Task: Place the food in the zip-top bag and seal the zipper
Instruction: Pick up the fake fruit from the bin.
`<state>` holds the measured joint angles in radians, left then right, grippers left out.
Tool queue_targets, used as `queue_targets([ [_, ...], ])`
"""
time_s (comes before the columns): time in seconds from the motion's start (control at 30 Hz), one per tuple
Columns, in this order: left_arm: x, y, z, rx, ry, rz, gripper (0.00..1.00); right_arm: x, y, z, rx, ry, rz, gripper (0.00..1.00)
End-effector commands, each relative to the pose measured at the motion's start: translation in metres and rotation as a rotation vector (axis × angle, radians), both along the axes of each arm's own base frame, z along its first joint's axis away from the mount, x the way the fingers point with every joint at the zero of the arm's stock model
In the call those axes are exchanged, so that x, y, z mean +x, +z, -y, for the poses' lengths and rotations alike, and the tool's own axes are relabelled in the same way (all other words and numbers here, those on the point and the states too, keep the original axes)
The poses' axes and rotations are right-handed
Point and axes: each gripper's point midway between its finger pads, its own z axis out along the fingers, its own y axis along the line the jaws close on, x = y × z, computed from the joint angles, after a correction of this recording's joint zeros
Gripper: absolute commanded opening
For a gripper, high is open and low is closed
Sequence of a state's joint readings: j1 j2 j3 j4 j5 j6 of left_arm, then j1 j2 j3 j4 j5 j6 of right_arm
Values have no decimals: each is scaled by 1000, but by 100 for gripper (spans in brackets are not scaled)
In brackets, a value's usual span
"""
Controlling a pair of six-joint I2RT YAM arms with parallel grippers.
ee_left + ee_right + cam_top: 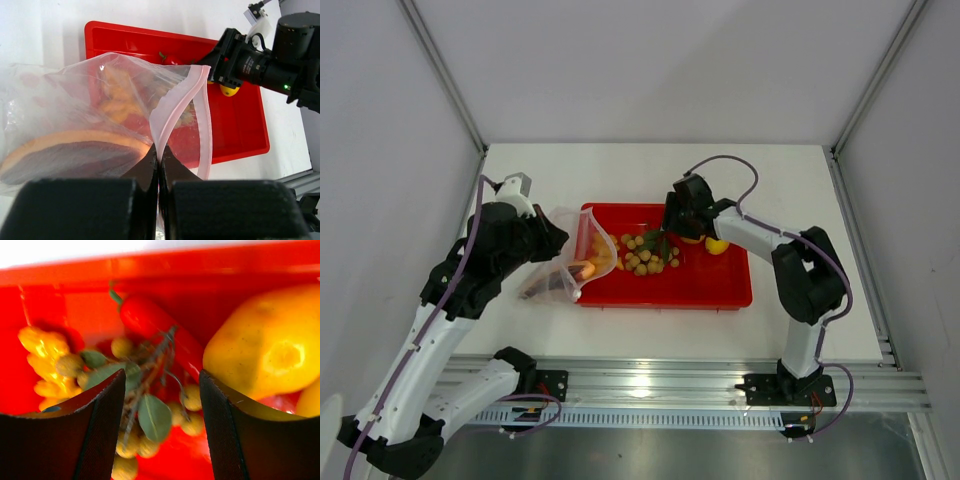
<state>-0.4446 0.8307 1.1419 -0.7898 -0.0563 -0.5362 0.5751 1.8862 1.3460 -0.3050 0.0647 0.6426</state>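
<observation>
The clear zip-top bag (75, 95) with pink dots lies at the left end of the red tray, its mouth open toward the tray. My left gripper (160, 152) is shut on the pinkish zipper strip (206, 120). Inside the bag are orange chunks (117, 97) and a long dark red-brown stick (70, 157). My right gripper (162, 390) is open, low over the bunch of small tan fruits with green leaves (155, 415); the fingers straddle it without pinching it. A yellow egg-shaped fruit (265, 350) lies just right of the right finger. From above, the bunch (645, 257) sits mid-tray and the yellow fruit (717, 245) beside it.
The red tray (710, 290) sits mid-table, its walls close around the right gripper (670, 232). A red chili with a green stem (150, 320) lies behind the bunch. Yellow-orange lumps (42, 352) show at the left. White enclosure walls stand on both sides.
</observation>
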Motion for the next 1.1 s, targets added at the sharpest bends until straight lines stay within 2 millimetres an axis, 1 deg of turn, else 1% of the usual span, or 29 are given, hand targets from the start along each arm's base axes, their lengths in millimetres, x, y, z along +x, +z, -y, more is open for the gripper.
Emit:
queue_targets([
  [0.0, 5, 9, 1, 1, -12, 45, 1, -8, 26, 12, -27, 23, 69, 63],
  [0.07, 5, 9, 1, -3, -14, 47, 0, -11, 31, 7, 12, 43, 81, 62],
  [0.1, 5, 9, 2, -3, -16, 46, 1, -16, 31, 3, 40, 59, 70, 63],
  [0.17, 4, 11, 3, -10, -20, 48, 1, -17, 33, -1, 62, 59, 72, 62],
  [0.2, 4, 10, 3, -11, -23, 43, 1, -17, 31, -2, 76, 50, 63, 63],
  [0.23, 3, 11, 3, -13, -23, 46, 1, -22, 29, -9, 107, 79, 45, 63],
  [0.27, 2, 11, 3, -12, -23, 44, 1, -18, 32, -14, 132, 87, 58, 63],
  [0.4, 0, 12, 1, -13, -22, 49, 1, -8, 27, -22, 164, 74, 52, 62],
  [0.43, -1, 12, 1, -14, -23, 46, 1, -1, 28, -25, 173, 71, 69, 62],
  [0.5, -1, 13, 2, -16, -29, 46, 1, 5, 28, -28, 173, 62, 78, 61],
  [0.53, -1, 13, 2, -14, -29, 46, 1, 6, 17, -27, 156, 57, 55, 61],
  [0.57, -1, 14, 2, -13, -32, 44, 0, 13, 21, -29, 156, 50, 60, 60],
  [0.6, -2, 12, 2, -11, -33, 38, 0, 14, 19, -29, 153, 44, 53, 60],
  [0.67, -2, 11, 3, -9, -35, 35, 1, 15, 9, -30, 142, 36, 29, 60],
  [0.73, -2, 11, 3, -11, -36, 38, 0, 15, 4, -29, 137, 29, 23, 60],
  [0.8, -2, 10, 3, -11, -37, 34, 1, 13, -5, -31, 135, 33, 7, 59],
  [0.9, -2, 8, 4, -9, -42, 27, 1, 12, -12, -35, 140, 45, -6, 42],
  [0.93, -1, 7, 5, -6, -45, 26, 0, 12, -12, -36, 148, 48, -8, 32],
  [0.97, -1, 7, 4, -5, -43, 25, 1, 13, -13, -37, 153, 50, -10, 31],
  [1.07, -1, 4, 4, 1, -43, 18, 1, 13, -12, -39, 157, 45, -16, 31],
])
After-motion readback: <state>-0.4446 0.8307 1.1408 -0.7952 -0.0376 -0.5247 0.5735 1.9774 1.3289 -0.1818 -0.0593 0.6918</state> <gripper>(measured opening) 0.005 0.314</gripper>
